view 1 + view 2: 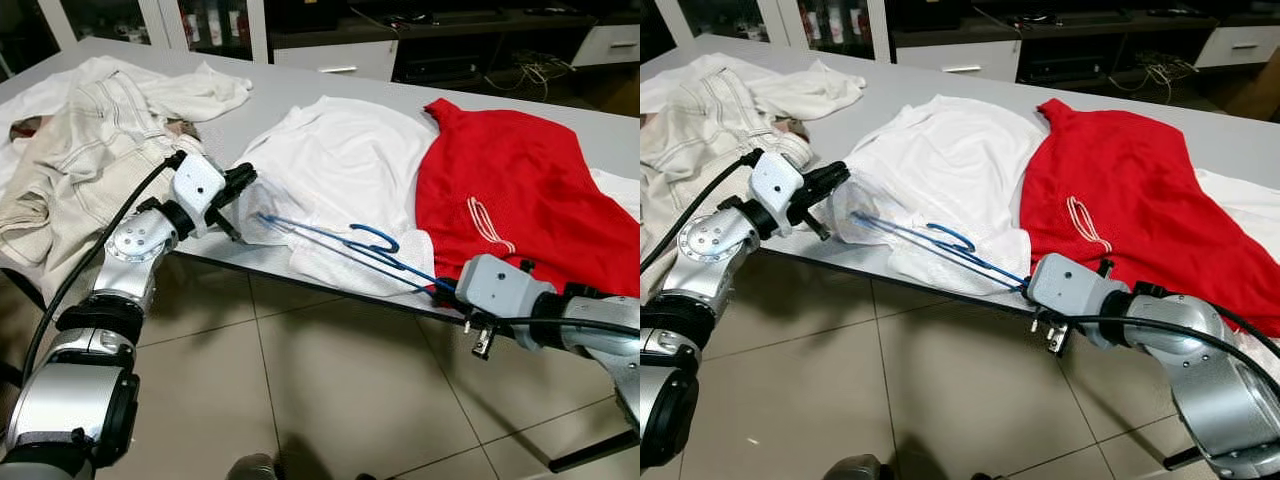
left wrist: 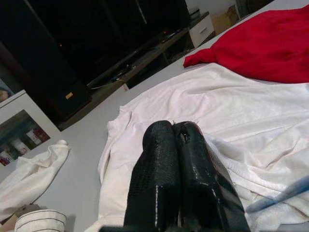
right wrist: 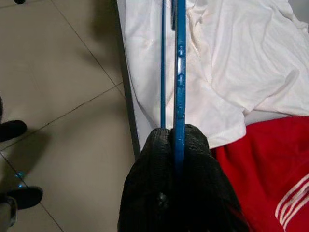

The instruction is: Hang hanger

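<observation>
A thin blue hanger [image 1: 340, 245] lies across a white shirt [image 1: 340, 160] at the front edge of the grey table [image 1: 330, 85], its hook [image 1: 378, 238] curling upward. My right gripper [image 1: 440, 290] is shut on the hanger's right end, just off the table edge. In the right wrist view the blue bar [image 3: 180, 72] runs out from between the closed fingertips [image 3: 159, 145]. My left gripper [image 1: 243, 180] is shut, its tips at the white shirt's left edge near the hanger's other end. Nothing shows between its fingers [image 2: 157, 159].
A red shirt [image 1: 510, 190] lies to the right of the white one. A heap of beige and white clothes [image 1: 80, 150] covers the table's left end. Tiled floor [image 1: 330, 400] lies below the front edge, and dark cabinets stand behind the table.
</observation>
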`<state>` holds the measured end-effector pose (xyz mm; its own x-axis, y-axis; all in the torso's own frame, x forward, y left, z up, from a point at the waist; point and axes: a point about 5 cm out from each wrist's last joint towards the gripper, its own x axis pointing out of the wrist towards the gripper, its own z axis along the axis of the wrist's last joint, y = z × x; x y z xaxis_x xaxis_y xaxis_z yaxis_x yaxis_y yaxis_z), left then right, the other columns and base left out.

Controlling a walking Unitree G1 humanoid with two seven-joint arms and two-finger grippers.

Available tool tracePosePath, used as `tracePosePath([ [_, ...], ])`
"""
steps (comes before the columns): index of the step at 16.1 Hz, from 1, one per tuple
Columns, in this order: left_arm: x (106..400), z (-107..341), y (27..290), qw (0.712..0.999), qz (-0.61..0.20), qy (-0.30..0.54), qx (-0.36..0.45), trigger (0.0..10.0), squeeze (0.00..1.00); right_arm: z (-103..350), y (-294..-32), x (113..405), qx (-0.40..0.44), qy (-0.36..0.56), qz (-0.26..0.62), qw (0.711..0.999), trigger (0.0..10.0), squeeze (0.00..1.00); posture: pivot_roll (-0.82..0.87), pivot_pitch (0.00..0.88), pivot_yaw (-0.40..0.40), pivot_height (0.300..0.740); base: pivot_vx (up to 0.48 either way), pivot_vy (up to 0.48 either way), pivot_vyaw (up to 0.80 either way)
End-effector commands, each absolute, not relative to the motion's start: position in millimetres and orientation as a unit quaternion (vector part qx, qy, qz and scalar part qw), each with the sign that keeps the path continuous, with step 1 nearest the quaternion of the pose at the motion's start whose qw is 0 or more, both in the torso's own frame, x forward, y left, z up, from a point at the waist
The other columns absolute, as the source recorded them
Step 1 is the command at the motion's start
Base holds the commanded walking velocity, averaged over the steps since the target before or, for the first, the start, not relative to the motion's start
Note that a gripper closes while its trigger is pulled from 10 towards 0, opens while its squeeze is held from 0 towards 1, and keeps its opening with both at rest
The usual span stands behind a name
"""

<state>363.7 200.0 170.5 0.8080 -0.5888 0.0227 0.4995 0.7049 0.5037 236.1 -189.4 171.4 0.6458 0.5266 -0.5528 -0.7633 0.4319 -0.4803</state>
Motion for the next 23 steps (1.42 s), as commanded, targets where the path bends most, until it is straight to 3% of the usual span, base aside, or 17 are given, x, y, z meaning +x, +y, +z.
tracePosePath([
  [1, 366.1, 176.3, 198.1, 0.916, -0.300, -0.097, 0.248, 0.0, 0.00, 171.4, -192.0, 240.1, -0.371, 0.166, 0.372, 0.834, 10.0, 0.00, 0.03, 0.031, 0.025, 0.740, 0.000, 0.000, 0.00],
  [5, 364.8, 175.7, 200.5, 0.916, -0.298, -0.097, 0.248, 0.0, 0.00, 169.1, -196.5, 249.9, -0.385, 0.173, 0.341, 0.840, 10.0, 0.00, 0.04, 0.031, 0.023, 0.740, 0.000, 0.000, 0.00],
  [10, 365.2, 176.3, 198.3, 0.916, -0.300, -0.100, 0.248, 0.0, 0.00, 167.2, -167.9, 262.0, -0.380, 0.146, 0.353, 0.842, 10.0, 0.00, 0.04, 0.032, 0.021, 0.740, 0.000, 0.000, 0.00],
  [19, 365.0, 176.5, 198.4, 0.915, -0.300, -0.101, 0.248, 0.0, 0.00, 151.6, -171.5, 263.3, -0.399, 0.173, 0.344, 0.832, 10.0, 0.00, 0.04, 0.031, 0.020, 0.740, 0.000, 0.000, 0.00],
  [23, 365.3, 177.5, 194.7, 0.913, -0.306, -0.105, 0.248, 0.0, 0.00, 144.1, -154.0, 278.8, -0.383, 0.158, 0.338, 0.845, 10.0, 0.00, 0.05, 0.027, 0.018, 0.740, 0.000, 0.000, 0.00],
])
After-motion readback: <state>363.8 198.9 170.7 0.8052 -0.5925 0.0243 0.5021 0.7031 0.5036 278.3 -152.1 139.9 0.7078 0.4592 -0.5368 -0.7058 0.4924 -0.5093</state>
